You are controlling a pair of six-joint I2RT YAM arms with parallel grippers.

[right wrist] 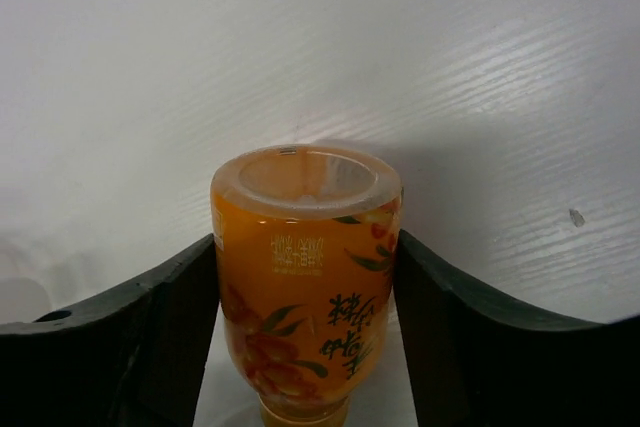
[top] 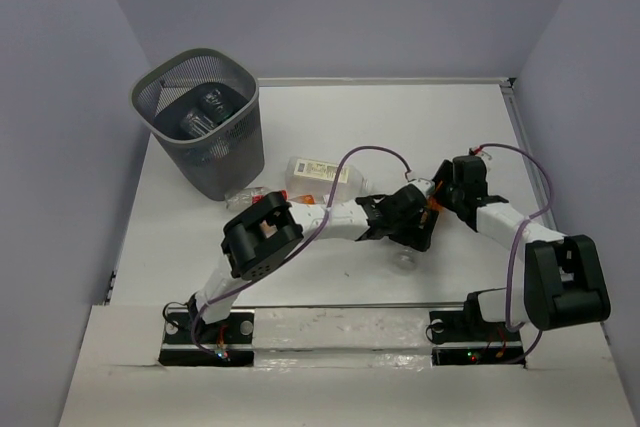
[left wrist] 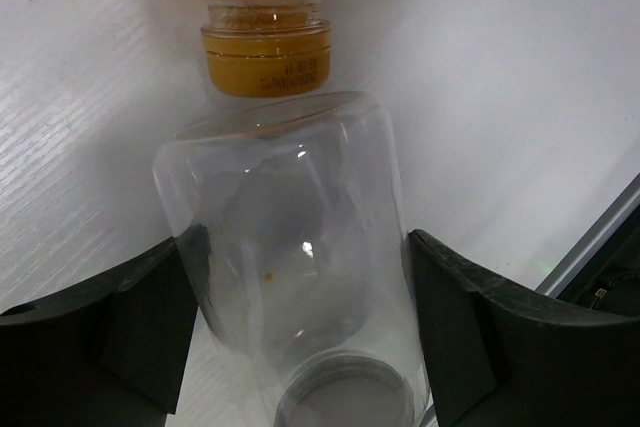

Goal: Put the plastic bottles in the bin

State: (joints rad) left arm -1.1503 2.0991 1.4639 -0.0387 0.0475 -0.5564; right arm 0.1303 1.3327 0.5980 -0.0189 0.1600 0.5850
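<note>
1. The bin (top: 160,82) stands at the far left of the table (top: 420,117). Through its open top I see clear bottles (top: 205,112) lying at the bottom, at least two. The mesh hides anything more.

2. Just right of the bin's foot, a small bottle (top: 247,195) lies on the table. The left arm (top: 262,237) covers part of it, so I cannot read its label.

3. Further right of the bin and apart from it, a squarish bottle (top: 318,171) with a white label lies on its side.

4. Well right of the bin, the left gripper (left wrist: 305,247) is clamped on a transparent bottle (left wrist: 280,187). In the left wrist view both fingers (left wrist: 140,317) press against the bottle's sides. The bottle lies on the table with its cap toward the camera.

5. Directly beyond the transparent bottle's base lies the capped end of an orange bottle (left wrist: 266,47). I cannot tell whether the two bottles touch.

6. Farthest right of the bin, the right gripper (right wrist: 305,257) is clamped on that orange bottle (right wrist: 300,297). Its fingers (right wrist: 170,317) bear on both sides of the printed label, and the bottle's base points away from the wrist.

7. In the top view the two grippers meet nose to nose, close together, well clear of the bin. A purple cable (top: 375,152) loops over the table between the squarish bottle and the grippers.
</note>
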